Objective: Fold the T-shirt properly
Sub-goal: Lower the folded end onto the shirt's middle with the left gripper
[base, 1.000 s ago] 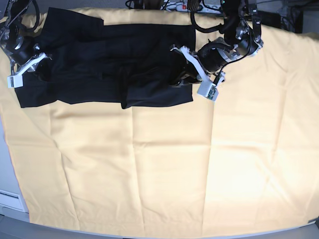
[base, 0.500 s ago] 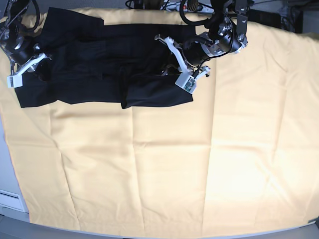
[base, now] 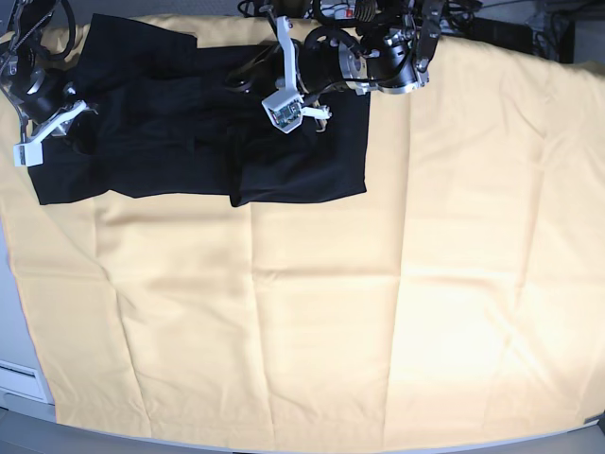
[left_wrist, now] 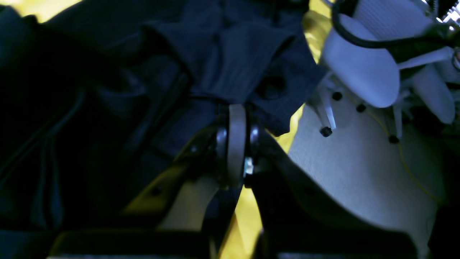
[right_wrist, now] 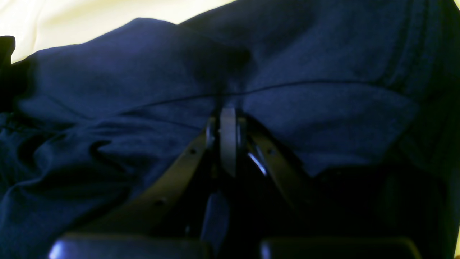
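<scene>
The black T-shirt (base: 170, 132) lies spread across the far left of the pale yellow cloth (base: 331, 312). My left gripper (base: 250, 78) reaches in from the right over the shirt's upper middle. In the left wrist view it (left_wrist: 235, 108) is shut and empty above the T-shirt (left_wrist: 233, 54). My right gripper (base: 74, 130) sits at the shirt's left end. In the right wrist view it (right_wrist: 228, 104) is shut and empty above the T-shirt (right_wrist: 143, 72), whose fabric fills that view.
The yellow cloth covers the whole table and lies bare in front of and to the right of the shirt. Cables and a power strip (base: 350, 9) lie past the far edge. A white arm housing (left_wrist: 359, 72) stands close beside the left gripper.
My left arm has swung left and toward the far edge, from the shirt's right hem to its upper middle, still shut and empty. The right arm has not moved.
</scene>
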